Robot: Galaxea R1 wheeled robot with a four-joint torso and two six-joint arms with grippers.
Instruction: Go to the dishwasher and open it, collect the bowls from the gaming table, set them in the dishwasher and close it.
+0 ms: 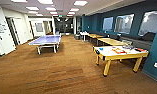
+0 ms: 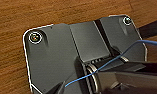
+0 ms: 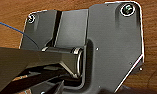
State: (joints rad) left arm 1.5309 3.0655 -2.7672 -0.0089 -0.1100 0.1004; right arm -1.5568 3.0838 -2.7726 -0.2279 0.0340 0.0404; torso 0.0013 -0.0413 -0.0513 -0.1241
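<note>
From my remote station, the gaming table (image 1: pixel 120 53) lies ahead to my right across brown carpet, long axis crosswise, a blue bowl (image 1: pixel 101 49) near its left end; gripper states I cannot tell

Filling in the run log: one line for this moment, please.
phase: driving | gaming table: ahead right | blue bowl: on it | hands: unclear

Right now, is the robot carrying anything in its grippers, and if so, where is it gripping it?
It cannot be told. The wrist views look down at brown floor past the robot's own dark plate. The gaming table stands ahead to the right, apart from the robot.
</note>
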